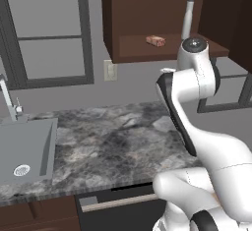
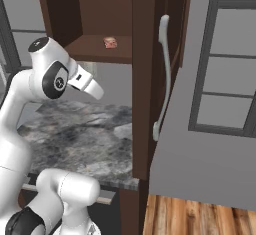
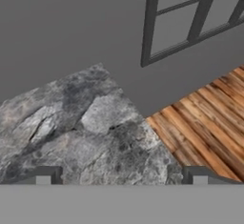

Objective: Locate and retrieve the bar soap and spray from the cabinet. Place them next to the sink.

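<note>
One sink (image 1: 27,151) sits at our far left, where the goods must end up; one soap (image 1: 155,40) lies on the open cabinet (image 1: 147,53) shelf, awaiting pickup. We see one spray. Our gripper (image 3: 121,176) hangs over the counter (image 1: 113,136) corner, jaws apart and empty, free to reach up.

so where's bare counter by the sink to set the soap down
The marble counter lies bare from the sink rim across to the robot's arm. The cabinet shelf holds a spray beside the soap. Nothing looks crowded.
</note>
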Tool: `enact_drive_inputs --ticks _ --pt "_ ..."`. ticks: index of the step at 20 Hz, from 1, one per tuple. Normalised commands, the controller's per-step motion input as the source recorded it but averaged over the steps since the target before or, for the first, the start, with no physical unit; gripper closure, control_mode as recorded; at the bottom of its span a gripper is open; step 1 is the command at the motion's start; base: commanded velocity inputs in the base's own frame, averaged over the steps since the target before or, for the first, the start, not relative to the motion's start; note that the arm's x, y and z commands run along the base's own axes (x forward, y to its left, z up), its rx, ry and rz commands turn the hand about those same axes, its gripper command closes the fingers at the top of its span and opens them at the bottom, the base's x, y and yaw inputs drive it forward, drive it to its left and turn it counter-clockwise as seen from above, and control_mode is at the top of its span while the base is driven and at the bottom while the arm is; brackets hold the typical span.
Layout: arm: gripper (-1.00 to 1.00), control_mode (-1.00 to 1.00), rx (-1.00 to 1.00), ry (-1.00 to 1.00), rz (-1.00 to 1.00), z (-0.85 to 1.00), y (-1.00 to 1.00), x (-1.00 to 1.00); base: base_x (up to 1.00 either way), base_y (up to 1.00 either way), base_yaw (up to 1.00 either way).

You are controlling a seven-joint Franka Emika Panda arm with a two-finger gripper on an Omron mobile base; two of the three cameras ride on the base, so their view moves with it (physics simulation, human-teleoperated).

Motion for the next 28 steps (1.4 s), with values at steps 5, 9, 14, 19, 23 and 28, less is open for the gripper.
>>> enact_drive_inputs --ticks 5,9,14,19,23,28 --pt "-1.0 -1.0 0.0 0.0 -0.01 0.0 -0.01 -0.1 0.0 0.0 0.0" --pt "-1.0 -1.0 0.0 -0.06 0.0 0.02 0.0 -0.18 0.0 0.0 0.0" --pt "-1.0 -1.0 0.0 -0.13 0.0 0.12 0.0 -0.24 0.0 0.0 0.0" --pt "-1.0 -1.0 0.0 -0.16 0.0 0.2 0.03 -0.24 0.0 0.0 0.0" --pt "-1.0 -1.0 0.0 -0.07 0.0 0.25 0.0 -0.19 0.0 0.0 0.0" --pt "-1.0 -1.0 0.0 -0.04 0.0 0.32 0.0 -0.04 0.0 0.0 0.0"
